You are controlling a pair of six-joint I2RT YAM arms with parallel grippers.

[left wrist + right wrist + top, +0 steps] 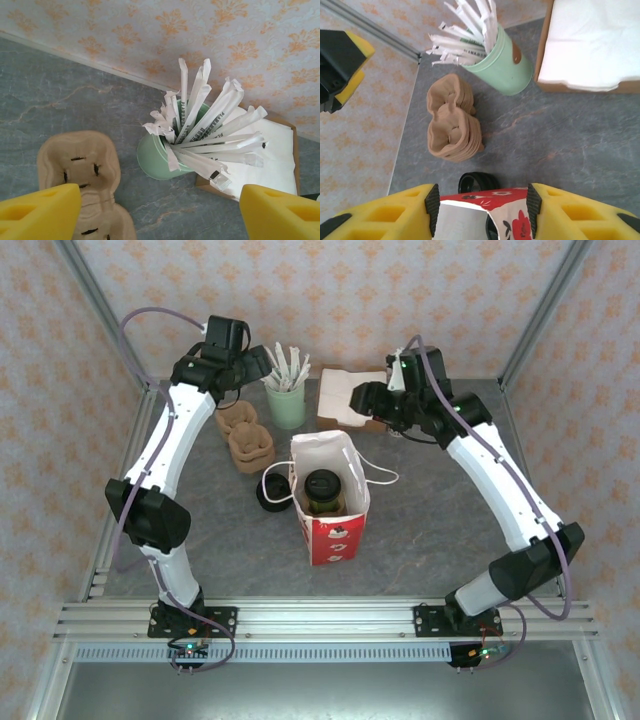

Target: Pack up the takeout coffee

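Note:
The takeout coffee (322, 490), a paper cup with a round black lid, stands upright inside the red-and-white paper bag (332, 525) at the middle of the table. My right gripper (347, 400) hangs open behind the bag. In the right wrist view the bag's red floral rim (520, 200) shows between the black pads (432, 202) of that gripper (482, 200), and nothing is pinched. My left gripper (262, 365) is at the back, over the green cup of wrapped straws (157, 157). It (160, 215) is wide open, with nothing between its yellow fingers.
A stack of brown pulp cup carriers (248, 440) lies left of the bag. Loose black lids (272, 492) sit by the bag's left side. A cardboard box of white napkins (345, 390) stands at the back right, beside the green cup (287, 405). Walls close in the back and sides.

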